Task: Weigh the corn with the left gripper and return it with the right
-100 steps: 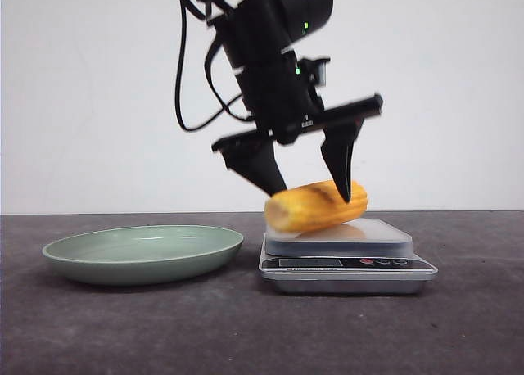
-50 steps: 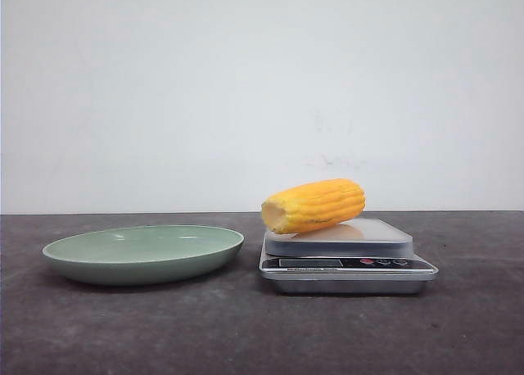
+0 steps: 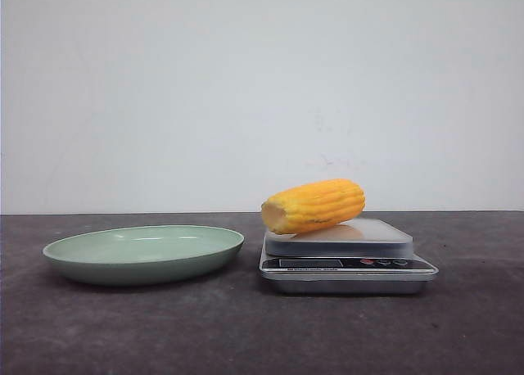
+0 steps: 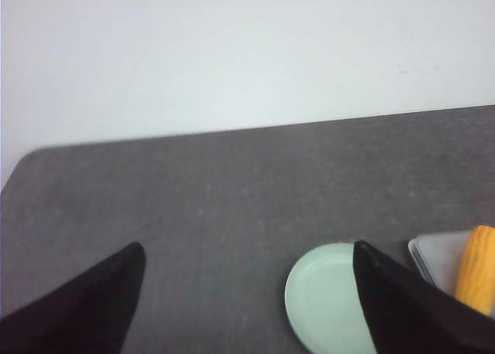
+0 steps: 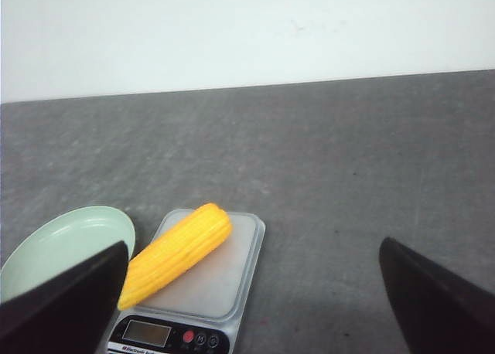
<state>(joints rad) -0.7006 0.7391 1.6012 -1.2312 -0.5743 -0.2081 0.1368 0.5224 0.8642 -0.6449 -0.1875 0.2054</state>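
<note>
The yellow-orange corn (image 3: 314, 205) lies across the platform of a silver kitchen scale (image 3: 347, 256), its paler cut end toward the green plate (image 3: 143, 253); no gripper touches it. The right wrist view shows the corn (image 5: 176, 253) slantwise on the scale (image 5: 220, 288) beside the plate (image 5: 58, 242). My right gripper (image 5: 251, 288) is open high above them, its black fingers (image 5: 66, 308) wide apart with nothing between. My left gripper (image 4: 247, 292) is also open and empty, high over the table, with the plate (image 4: 329, 300) and the corn (image 4: 477, 267) seen past one finger. Neither gripper shows in the front view.
A dark grey table (image 3: 246, 334) carries the plate on the left and the scale on the right, against a plain white wall. The scale's display and buttons (image 3: 360, 263) face the front.
Earlier the left gripper stood around the corn on the scale. It has since let go and risen out of the front view; the corn stays put.
</note>
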